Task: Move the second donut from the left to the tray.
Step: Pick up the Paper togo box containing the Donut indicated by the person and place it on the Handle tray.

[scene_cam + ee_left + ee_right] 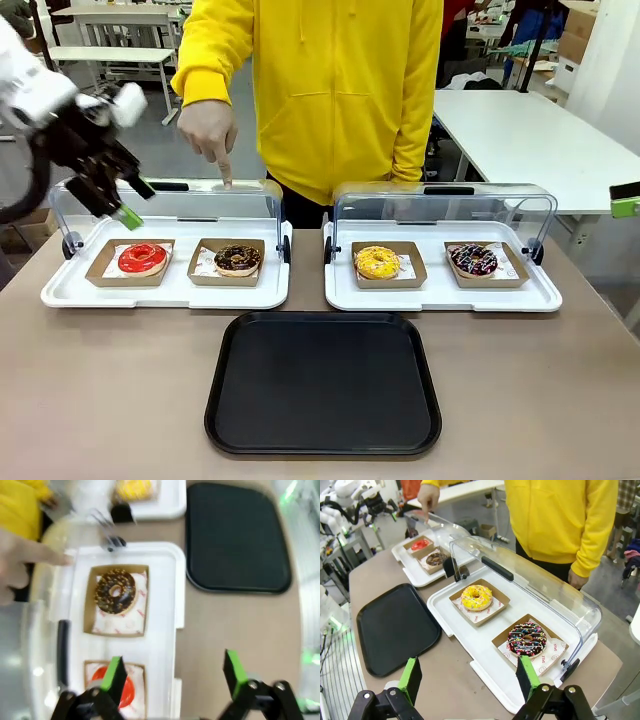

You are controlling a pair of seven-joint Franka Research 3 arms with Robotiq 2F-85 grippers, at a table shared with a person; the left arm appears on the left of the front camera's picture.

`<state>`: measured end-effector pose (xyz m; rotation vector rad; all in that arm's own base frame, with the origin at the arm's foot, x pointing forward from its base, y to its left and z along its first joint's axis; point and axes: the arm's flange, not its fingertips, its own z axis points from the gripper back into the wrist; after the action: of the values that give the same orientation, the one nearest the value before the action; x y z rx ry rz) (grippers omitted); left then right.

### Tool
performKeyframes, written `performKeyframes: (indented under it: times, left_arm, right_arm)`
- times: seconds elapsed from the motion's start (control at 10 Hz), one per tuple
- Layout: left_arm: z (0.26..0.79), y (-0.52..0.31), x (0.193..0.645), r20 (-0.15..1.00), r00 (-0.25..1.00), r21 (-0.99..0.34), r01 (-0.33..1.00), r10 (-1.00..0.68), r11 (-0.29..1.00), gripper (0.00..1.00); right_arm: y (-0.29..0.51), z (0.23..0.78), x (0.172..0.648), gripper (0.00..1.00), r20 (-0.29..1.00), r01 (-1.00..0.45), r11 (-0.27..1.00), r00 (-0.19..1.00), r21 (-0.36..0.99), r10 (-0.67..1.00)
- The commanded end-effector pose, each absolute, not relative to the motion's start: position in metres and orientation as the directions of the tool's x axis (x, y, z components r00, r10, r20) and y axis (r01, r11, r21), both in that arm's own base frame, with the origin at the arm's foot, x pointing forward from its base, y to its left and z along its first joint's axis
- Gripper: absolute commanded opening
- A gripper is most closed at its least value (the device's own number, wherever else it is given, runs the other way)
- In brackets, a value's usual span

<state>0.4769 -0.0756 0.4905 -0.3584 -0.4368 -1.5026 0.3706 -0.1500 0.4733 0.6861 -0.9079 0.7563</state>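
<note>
1. The chocolate donut with tan crumbs (238,258) sits in its cardboard tray (201,276) on the left white display tray (62,290), left of centre, just right of the red-glazed donut (142,258).
2. The left end effector (174,672) hovers at upper left above the red-glazed donut, fingers apart, holding nothing.
3. A person's hand (207,130) points down at the raised clear lid (170,205).
4. The black tray (323,385) lies on the surface (100,400) at lower centre.
5. The right end effector (468,677) hangs with fingers apart.
</note>
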Motion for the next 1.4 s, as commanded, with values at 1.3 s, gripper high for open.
performKeyframes:
  times: [1.3]
  left_arm:
    - [0.383,-0.145,0.498,0.228,0.021,0.095,0.995,-0.973,0.043,1.00]
  right_arm:
    - [-0.151,0.474,0.375,1.00,0.892,-0.818,0.548,0.367,0.175,0.263]
